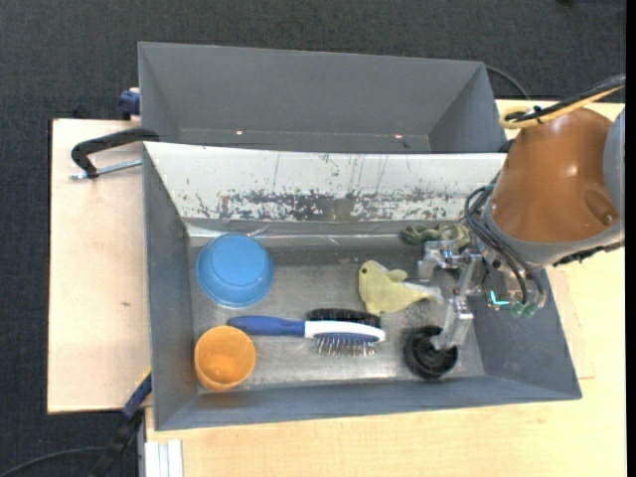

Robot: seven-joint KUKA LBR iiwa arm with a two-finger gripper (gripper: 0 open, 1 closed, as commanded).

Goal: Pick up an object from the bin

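Gripper (455, 336) is seen low in bin's (164, 266) front-right corner, right at a black round obj. (425, 361); yellow toy (388, 288) just beside. Open/closed can't be told.

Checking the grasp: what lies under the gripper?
A black round thing at the front right of the bin; the gripper covers its upper right edge, hiding whatever touches there.

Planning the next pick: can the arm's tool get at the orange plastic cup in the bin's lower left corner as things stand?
Probably yes. Nothing lies on the orange plastic cup; the tool, at the small black round thing on the right, would have to pass above the blue-handled bristle brush.
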